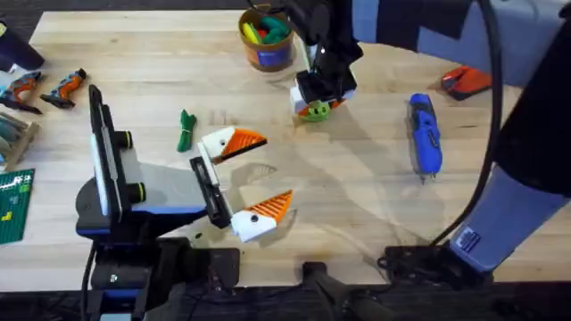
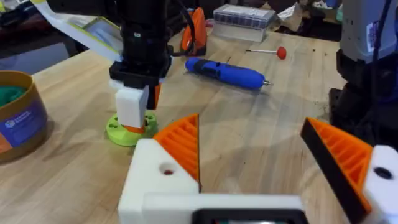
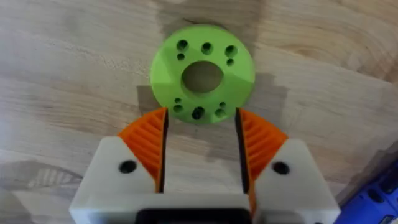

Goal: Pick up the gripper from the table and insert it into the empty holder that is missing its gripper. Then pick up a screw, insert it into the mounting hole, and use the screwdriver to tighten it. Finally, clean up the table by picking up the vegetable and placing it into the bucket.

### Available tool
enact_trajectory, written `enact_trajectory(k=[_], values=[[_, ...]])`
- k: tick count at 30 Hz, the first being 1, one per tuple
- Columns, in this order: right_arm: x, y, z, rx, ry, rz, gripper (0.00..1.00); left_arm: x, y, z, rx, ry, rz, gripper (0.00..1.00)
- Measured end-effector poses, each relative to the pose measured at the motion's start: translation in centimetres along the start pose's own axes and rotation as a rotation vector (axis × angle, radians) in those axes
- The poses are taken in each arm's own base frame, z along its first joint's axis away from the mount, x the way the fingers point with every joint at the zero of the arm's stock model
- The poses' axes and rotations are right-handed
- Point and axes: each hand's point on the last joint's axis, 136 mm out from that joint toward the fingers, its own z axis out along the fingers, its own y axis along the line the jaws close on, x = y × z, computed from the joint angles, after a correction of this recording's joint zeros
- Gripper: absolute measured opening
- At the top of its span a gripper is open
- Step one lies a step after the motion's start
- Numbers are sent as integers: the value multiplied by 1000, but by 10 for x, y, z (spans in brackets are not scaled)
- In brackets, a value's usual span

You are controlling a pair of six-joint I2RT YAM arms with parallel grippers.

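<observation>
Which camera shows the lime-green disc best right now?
Right wrist: the lime-green disc lies face-on, its holes clear, just beyond the open right gripper. Left wrist shows it edge-on under that gripper; overhead, mostly hidden.

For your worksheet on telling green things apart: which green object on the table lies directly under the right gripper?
The lime-green disc with holes, below the right gripper. The dark-green vegetable lies apart.

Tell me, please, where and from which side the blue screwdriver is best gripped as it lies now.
Grip the screwdriver across its fat blue body near the middle, coming straight down from above. It lies flat on the table with bare wood on both long sides, so the fingers can straddle it there. Avoid the short metal tip; it looks too thin to hold steady.
</observation>
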Motion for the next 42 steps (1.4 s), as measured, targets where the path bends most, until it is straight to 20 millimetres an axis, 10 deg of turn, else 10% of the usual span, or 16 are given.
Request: enact_trajectory(k=[42], values=[[0, 2, 4, -6, 7, 15, 289, 0, 0, 0, 0, 0, 0, 986]])
